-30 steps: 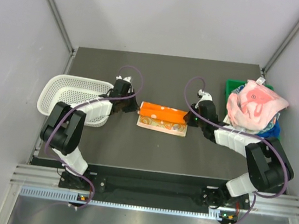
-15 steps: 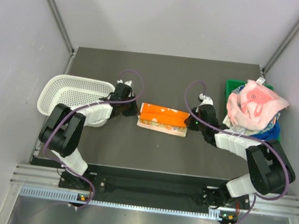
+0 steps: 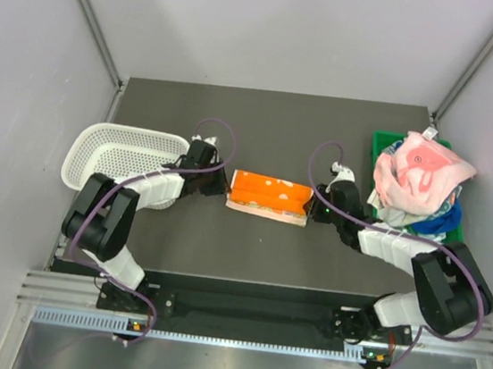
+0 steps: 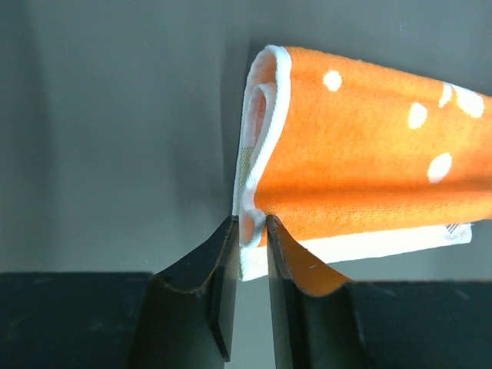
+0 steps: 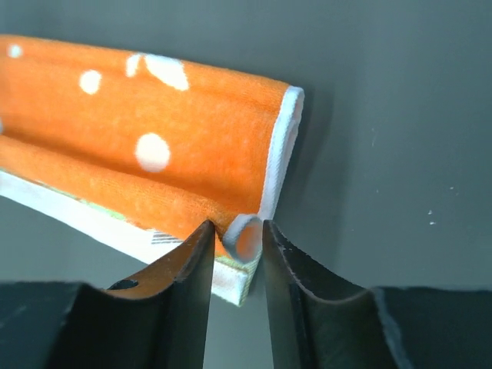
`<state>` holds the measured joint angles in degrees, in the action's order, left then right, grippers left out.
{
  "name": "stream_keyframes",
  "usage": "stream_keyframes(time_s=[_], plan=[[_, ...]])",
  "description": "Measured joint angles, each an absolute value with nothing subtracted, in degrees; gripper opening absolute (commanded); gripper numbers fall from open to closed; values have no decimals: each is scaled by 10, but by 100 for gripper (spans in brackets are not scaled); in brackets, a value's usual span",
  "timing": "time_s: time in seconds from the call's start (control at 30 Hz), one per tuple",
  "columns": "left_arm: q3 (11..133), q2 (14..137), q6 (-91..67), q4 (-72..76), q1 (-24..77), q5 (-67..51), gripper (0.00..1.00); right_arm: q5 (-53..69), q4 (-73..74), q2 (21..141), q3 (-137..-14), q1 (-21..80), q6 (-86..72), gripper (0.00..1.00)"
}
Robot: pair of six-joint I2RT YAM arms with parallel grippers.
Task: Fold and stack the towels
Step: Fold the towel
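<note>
An orange towel [image 3: 268,194] with white dots lies folded in a long strip at the table's middle. My left gripper [image 3: 221,184] is at its left end. In the left wrist view the jaws [image 4: 252,223] stand slightly apart, with the towel's [image 4: 369,161] white hem corner loose between the tips. My right gripper [image 3: 311,209] is at the right end and is open [image 5: 234,227]. A curled hem corner of the towel [image 5: 154,161] sits unsqueezed between its fingers. More towels, pink with white motifs [image 3: 419,174] above a blue one [image 3: 445,218], are heaped at the right.
A white mesh basket [image 3: 97,153] stands at the left edge beside the left arm. A green bin [image 3: 379,147] under the towel heap sits at the right edge. Grey walls close in the table on three sides.
Both grippers brought the orange top layer toward the near edge, so it now covers more of the strip. Both jaws then parted from shut.
</note>
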<state>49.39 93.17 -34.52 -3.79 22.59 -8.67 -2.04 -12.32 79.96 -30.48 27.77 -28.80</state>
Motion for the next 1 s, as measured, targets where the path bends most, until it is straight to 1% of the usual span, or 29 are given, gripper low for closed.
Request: stream_keyframes(time_s=[0.17,0.3,0.43,0.63,0.77,0.87,1.0], plan=[[496,898,-343,-65,226,-84,27,-24,-96,737,-305,279,-288,34],[516,885,-343,-87,226,-81,23,-30,-69,721,-323,280,-287,33],[549,889,-344,-97,231,-81,23,-36,-57,729,-345,284,-287,32],[586,948,-344,-95,247,-80,21,-46,-53,794,-364,304,-292,24],[573,980,-344,-103,256,-74,18,-56,-46,808,-350,319,-306,21],[553,980,-344,-106,259,-69,17,-64,-48,807,-324,334,-318,20],[538,980,-347,-98,260,-67,13,-74,-68,805,-304,344,-332,17]])
